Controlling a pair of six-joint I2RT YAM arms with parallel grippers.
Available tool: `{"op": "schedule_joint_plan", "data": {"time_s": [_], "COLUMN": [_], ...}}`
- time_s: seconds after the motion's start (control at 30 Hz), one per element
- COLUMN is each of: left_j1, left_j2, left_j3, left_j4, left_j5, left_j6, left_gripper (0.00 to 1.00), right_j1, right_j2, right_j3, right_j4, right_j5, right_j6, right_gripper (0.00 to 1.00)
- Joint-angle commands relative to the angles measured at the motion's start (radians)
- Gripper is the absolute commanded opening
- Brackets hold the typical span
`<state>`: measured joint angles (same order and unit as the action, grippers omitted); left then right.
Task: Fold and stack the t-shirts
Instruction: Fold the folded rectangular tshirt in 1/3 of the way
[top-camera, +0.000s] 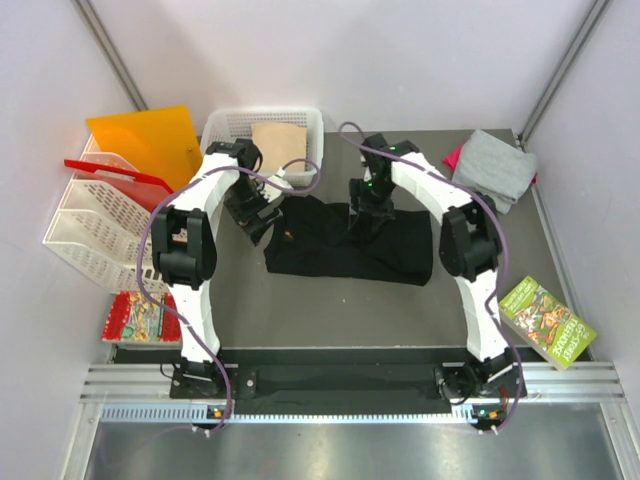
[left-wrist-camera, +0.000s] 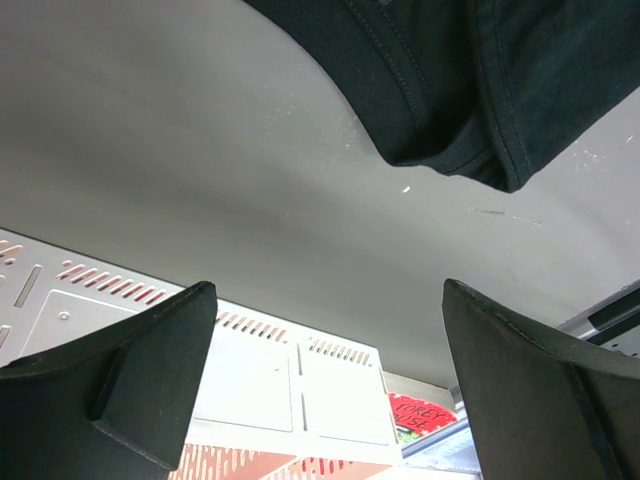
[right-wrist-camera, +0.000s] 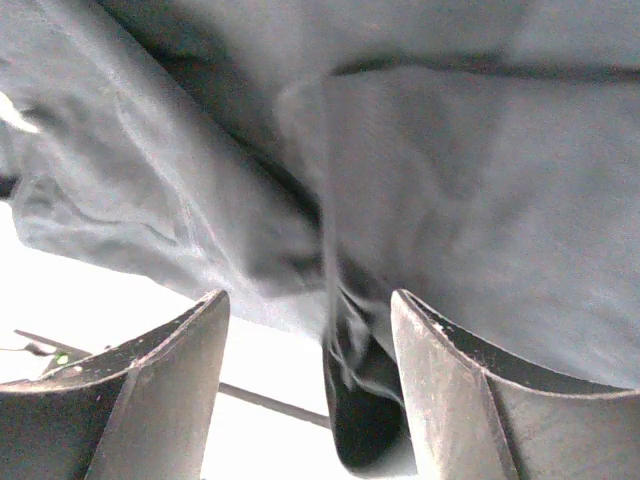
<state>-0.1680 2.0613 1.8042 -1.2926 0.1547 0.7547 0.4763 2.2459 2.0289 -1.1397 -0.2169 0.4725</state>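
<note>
While my left gripper (left-wrist-camera: 328, 300) hangs spread wide, empty, the black t-shirt (top-camera: 330, 245) lies just beyond its jaws. My right gripper (right-wrist-camera: 310, 300) stands parted around a loose fold, likely so it settles flat.

A dark grey table (top-camera: 330, 310) fills the middle of a narrow booth, closed in by pale, plain walls (top-camera: 400, 50) under even, soft light. Slanted metal struts (top-camera: 110, 50) run up the two far corners. A white mesh basket (top-camera: 225, 125) stands at the table's far edge, with an orange sheet (top-camera: 145, 140) leaning just beside it and a white tiered rack (top-camera: 80, 230) off the left side. A colourful booklet (top-camera: 545, 320) lies at the near right edge, another (top-camera: 140, 315) at the left. A ribbed aluminium rail (top-camera: 330, 385) borders the near edge
</note>
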Motion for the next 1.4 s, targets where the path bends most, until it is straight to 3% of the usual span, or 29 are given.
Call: {"op": "schedule_joint_plan", "data": {"time_s": [0.0,0.17,0.43,0.83,1.1,1.23,1.37], "left_j1": [0.002,0.002,0.001,0.001,0.001,0.001,0.001], "left_j2": [-0.041,-0.040,-0.035,-0.036,-0.035,-0.036,-0.040], "left_j3": [-0.006,-0.003,0.015,0.020,0.023,0.020,0.020], "left_j4": [0.012,0.010,0.003,0.004,0.010,0.010,0.012], "left_j5": [-0.010,-0.009,-0.017,-0.021,-0.027,-0.037,-0.044], "left_j6": [0.021,0.023,0.024,0.018,0.020,0.023,0.026], "left_gripper": [0.99,0.99,0.99,0.99,0.99,0.99,0.99], "right_j1": [-0.113,-0.252,-0.256,-0.116,-0.113,-0.171,-0.208], "right_j2": [-0.276,-0.459,-0.451,-0.289,-0.194,-0.160,-0.117], "right_j3": [-0.145,-0.482,-0.667,-0.576,-0.506,-0.367,-0.315], "right_j4": [0.081,0.201,0.236,0.198,0.178,0.159,0.292], "right_j5": [-0.055,-0.107,-0.222,-0.242,-0.266,-0.341,-0.525], "right_j6": [0.017,0.043,0.017,-0.028,-0.054,-0.034,0.052], "right_gripper": [0.65,0.64,0.61,0.57,0.56,0.55,0.56]}}
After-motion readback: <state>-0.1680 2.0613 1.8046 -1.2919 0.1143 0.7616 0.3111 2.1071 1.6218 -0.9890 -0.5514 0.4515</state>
